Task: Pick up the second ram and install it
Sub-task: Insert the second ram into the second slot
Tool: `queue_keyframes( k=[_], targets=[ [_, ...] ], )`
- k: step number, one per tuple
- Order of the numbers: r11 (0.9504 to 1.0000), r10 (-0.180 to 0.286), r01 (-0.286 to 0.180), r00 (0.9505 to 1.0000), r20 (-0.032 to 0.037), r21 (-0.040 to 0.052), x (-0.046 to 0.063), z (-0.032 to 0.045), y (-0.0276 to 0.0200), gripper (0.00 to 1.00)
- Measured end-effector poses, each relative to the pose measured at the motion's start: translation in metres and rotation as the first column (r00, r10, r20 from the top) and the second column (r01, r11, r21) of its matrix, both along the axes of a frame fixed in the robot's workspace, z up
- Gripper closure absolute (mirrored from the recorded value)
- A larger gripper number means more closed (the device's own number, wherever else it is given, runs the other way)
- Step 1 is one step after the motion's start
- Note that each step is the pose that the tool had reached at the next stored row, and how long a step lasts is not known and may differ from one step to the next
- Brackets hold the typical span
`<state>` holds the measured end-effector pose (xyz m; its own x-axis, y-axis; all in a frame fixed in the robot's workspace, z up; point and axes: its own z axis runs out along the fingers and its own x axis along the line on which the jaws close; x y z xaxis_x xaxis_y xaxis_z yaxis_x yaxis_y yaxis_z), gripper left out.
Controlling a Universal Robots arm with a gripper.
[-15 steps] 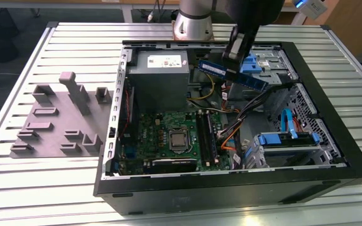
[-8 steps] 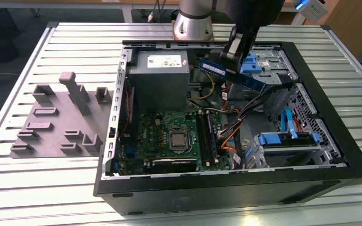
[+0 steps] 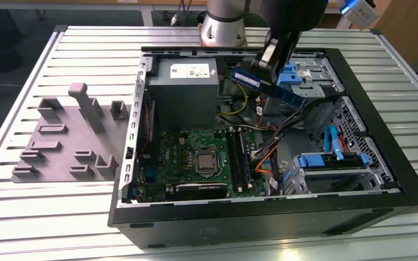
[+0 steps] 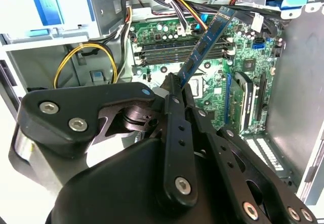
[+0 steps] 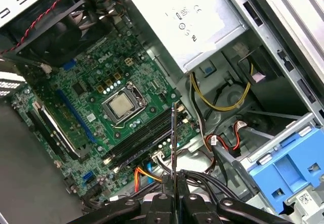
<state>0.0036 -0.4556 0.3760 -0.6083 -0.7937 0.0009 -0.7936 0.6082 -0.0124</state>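
The gripper [image 3: 267, 68] is clamped on the second ram [image 3: 289, 97], held clear above the motherboard [image 3: 187, 149], its long axis lying roughly level across the fingertips, askew to the board's memory slots [image 3: 237, 155]

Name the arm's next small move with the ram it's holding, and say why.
Probably carry it across and down toward the long black slots on the motherboard. The gripper holds the second ram in the air beside the blue drive bracket, well apart from those slots.
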Motion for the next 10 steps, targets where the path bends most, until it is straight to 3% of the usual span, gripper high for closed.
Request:
queue_keyframes(
  k=[10],
  targets=[
    [0.9969, -0.078, 0.078, 0.9969, 0.0000, 0.0000, 0.0000, -0.0018, 0.0000, 0.86]
  ],
)
